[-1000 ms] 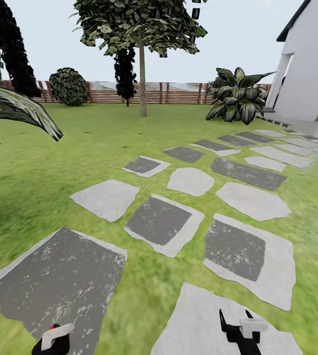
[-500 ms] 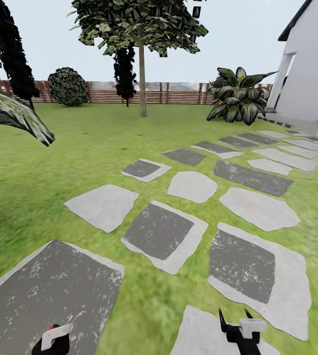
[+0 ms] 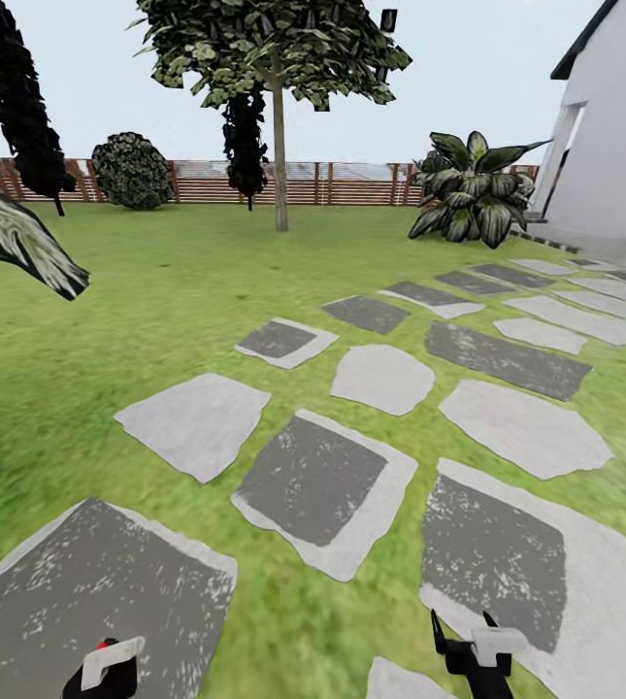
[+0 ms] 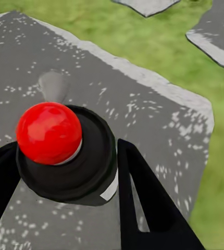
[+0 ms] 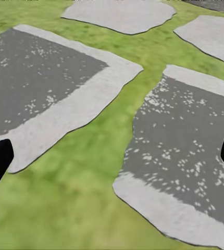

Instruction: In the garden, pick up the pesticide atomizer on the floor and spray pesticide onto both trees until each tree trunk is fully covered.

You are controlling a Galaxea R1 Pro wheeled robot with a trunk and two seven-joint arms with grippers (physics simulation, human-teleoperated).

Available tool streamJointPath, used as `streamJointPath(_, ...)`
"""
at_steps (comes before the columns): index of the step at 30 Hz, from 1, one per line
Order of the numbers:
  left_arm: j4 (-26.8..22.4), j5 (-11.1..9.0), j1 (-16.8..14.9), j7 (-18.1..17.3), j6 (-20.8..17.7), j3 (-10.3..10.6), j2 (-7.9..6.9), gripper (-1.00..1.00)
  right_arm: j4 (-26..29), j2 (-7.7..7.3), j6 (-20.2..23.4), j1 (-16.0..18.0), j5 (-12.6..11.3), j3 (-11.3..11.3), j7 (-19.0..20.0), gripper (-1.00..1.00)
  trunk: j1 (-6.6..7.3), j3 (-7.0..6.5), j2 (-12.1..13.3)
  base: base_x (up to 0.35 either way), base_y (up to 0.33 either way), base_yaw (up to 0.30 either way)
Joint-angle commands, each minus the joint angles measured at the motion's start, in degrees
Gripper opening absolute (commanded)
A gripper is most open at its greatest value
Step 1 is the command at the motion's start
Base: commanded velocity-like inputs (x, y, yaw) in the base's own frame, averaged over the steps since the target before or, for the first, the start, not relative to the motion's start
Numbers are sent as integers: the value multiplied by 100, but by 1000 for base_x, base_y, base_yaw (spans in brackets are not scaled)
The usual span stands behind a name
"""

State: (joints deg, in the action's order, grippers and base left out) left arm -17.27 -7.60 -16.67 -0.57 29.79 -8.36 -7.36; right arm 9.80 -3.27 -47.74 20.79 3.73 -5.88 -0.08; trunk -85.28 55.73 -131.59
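My left gripper sits at the bottom edge of the head view, shut on the pesticide atomizer, a dark round body topped by a red knob. Both black fingers flank it, with a dark stepping stone beneath. My right gripper is low on the right, open and holding nothing, fingers spread wide over grass and stones. One tree with a straight pale tree trunk stands far ahead on the garden lawn. The floor is in view.
Flat stepping stones run from my base toward the white house on the right. A broad-leaved plant grows near it. A slatted fence, a round shrub and black cone trees line the back. A palm frond juts in at left.
The whole view has advanced over the lawn: the stepping stones have slid down and closer, and the palm frond has drifted left. Both grippers keep their places in the picture.
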Motion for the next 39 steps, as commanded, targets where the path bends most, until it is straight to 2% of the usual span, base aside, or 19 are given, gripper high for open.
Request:
streamJointPath(1, 4, -50, -3, -5, 18, 19, -2, -100, -4, 2, -16, 4, 40, -36, -1, 100, -2, 5, -2, 340, 0, 0)
streamJointPath(39, 4, -49, -3, -9, 21, 10, -2, -100, -4, -6, -7, 4, 49, -36, 17, 100, -2, 5, -2, 339, 0, 0)
